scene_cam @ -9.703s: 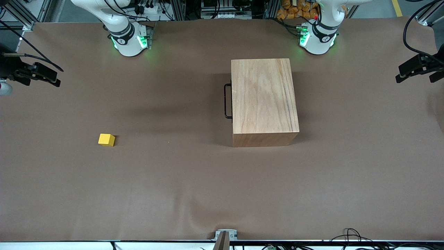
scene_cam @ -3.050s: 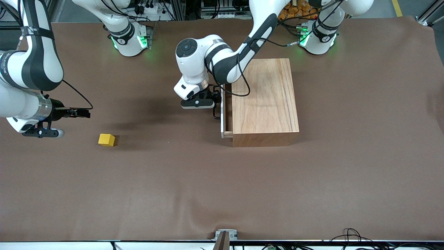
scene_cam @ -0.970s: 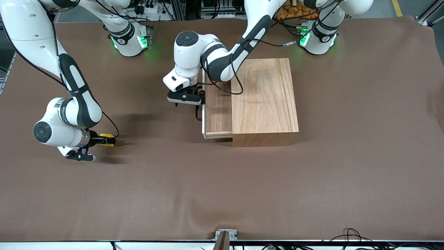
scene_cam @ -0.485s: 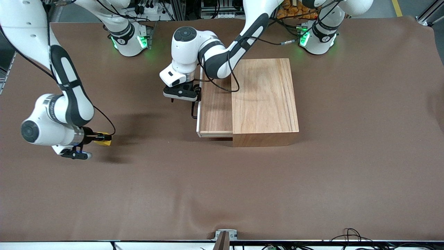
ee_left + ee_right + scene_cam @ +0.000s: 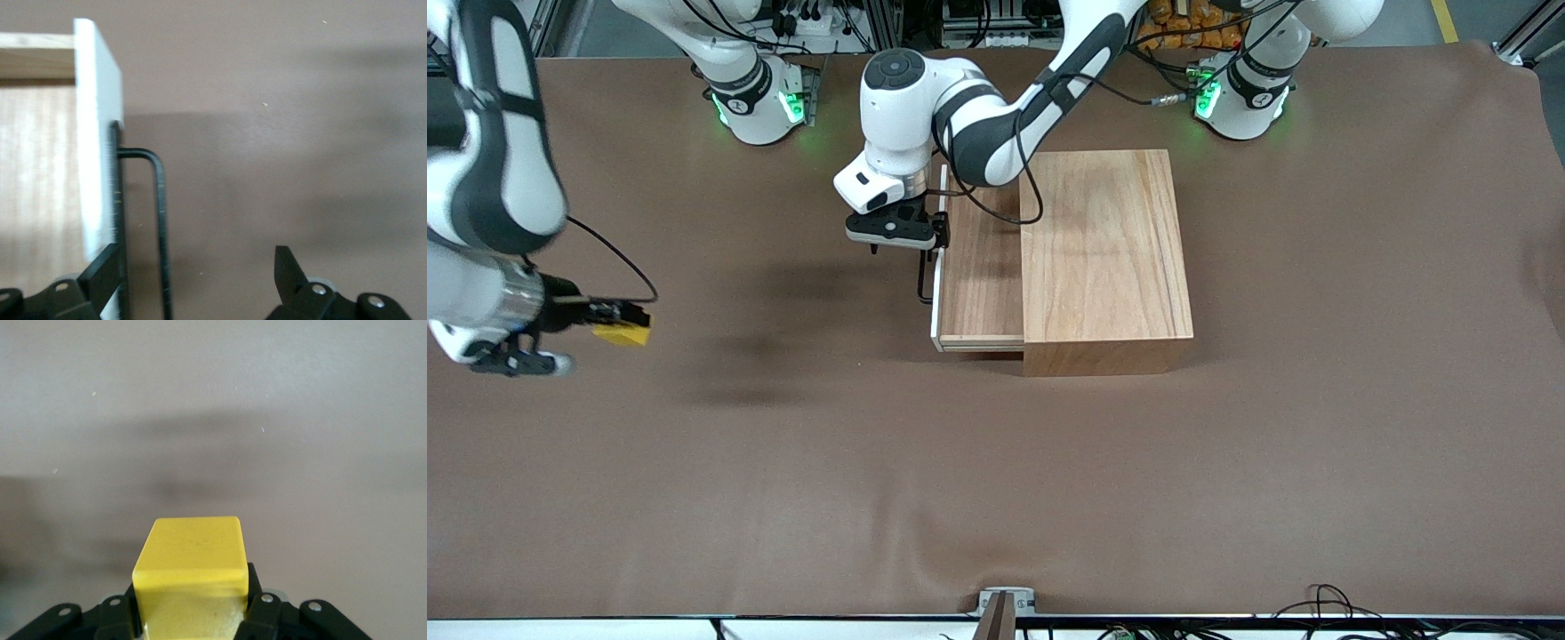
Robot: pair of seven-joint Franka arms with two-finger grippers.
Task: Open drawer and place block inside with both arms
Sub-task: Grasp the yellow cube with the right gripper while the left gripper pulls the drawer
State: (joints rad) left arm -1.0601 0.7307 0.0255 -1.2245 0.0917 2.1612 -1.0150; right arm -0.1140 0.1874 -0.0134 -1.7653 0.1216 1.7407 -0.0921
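Note:
The drawer (image 5: 980, 267) stands pulled partway out of the wooden box (image 5: 1107, 249), toward the right arm's end of the table. My left gripper (image 5: 898, 238) is at the drawer's black wire handle (image 5: 921, 286). In the left wrist view the left gripper (image 5: 193, 267) is open, with the handle bar (image 5: 160, 220) loose between the fingers and the white front panel (image 5: 97, 133) beside one finger. My right gripper (image 5: 618, 316) is shut on the yellow block (image 5: 624, 334) and holds it above the table near the right arm's end. The block (image 5: 190, 573) fills the right gripper (image 5: 190, 610).
The brown table cover (image 5: 996, 462) is bare around the box. The arms' green-lit bases (image 5: 760, 102) stand along the table edge farthest from the front camera. The inside of the drawer shows only bare wood.
My right gripper has lifted the block off the table and carried it toward the right arm's end. The drawer went from shut to partway out, then stopped.

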